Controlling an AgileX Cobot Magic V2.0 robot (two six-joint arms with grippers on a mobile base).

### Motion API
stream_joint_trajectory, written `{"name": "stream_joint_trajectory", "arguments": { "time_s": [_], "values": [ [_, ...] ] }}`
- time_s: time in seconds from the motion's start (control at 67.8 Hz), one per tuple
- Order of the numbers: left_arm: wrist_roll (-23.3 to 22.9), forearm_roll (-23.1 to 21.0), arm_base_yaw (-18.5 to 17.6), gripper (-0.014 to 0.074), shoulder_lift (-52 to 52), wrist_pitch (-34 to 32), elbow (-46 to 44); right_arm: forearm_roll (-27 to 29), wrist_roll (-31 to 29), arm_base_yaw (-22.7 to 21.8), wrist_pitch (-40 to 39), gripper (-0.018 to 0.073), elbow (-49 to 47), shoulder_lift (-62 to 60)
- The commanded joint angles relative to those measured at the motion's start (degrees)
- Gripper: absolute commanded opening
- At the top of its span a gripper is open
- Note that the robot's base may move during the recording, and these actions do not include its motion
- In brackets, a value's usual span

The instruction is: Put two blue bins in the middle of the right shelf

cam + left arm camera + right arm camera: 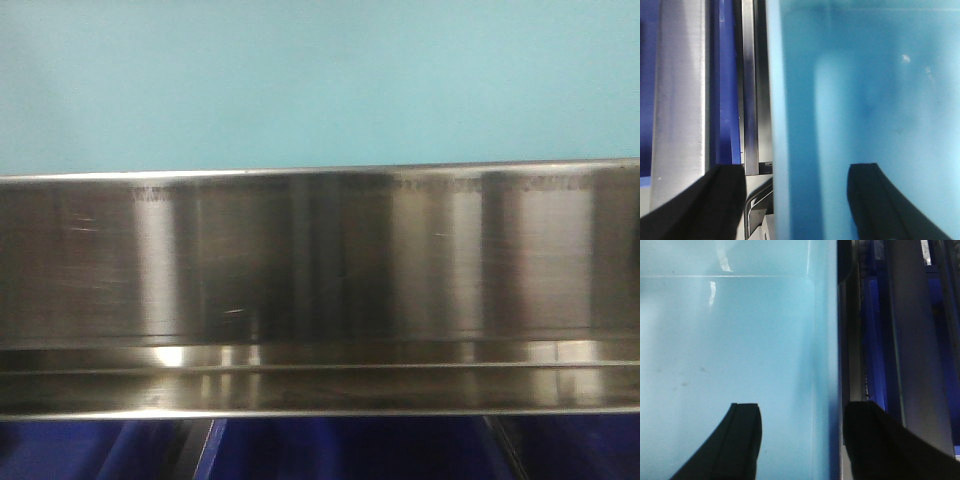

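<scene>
pale sky-blue rectangular plastic bin [320, 80] fills the space above the brushed steel shelf lip [320, 260]. left side: grey steel upright [680, 100] just beside bin wall, little room. right side same, grey steel post [915, 340]. bin interior open.

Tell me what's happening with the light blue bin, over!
Left gripper open, astride wall of pale sky-blue plastic bin. Right gripper open, astride wall too. Bin above shiny brushed-steel shelf lip. Nothing seen blocking.

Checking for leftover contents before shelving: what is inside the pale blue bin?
Inside the bin, both wrist views show bare plastic and one finger of the right end effector, one of the left end effector. The rest is out of frame.
</scene>
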Motion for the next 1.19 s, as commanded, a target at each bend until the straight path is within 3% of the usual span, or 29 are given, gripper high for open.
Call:
{"name": "stream_joint_trajectory", "arguments": {
  "time_s": [0.0, 1.179],
  "values": [
    [0.3, 0.1, -0.1, 0.0304, -0.8, -0.2, 0.1, -0.4, -1.2, 0.1, -0.2, 0.0268, 0.2, -0.8],
    [1.9, 2.2, -0.1, 0.0244, -0.8, -0.2, -1.6, -1.7, -3.1, -0.1, -0.2, 0.0268, 0.3, -0.9]
  ]
}}
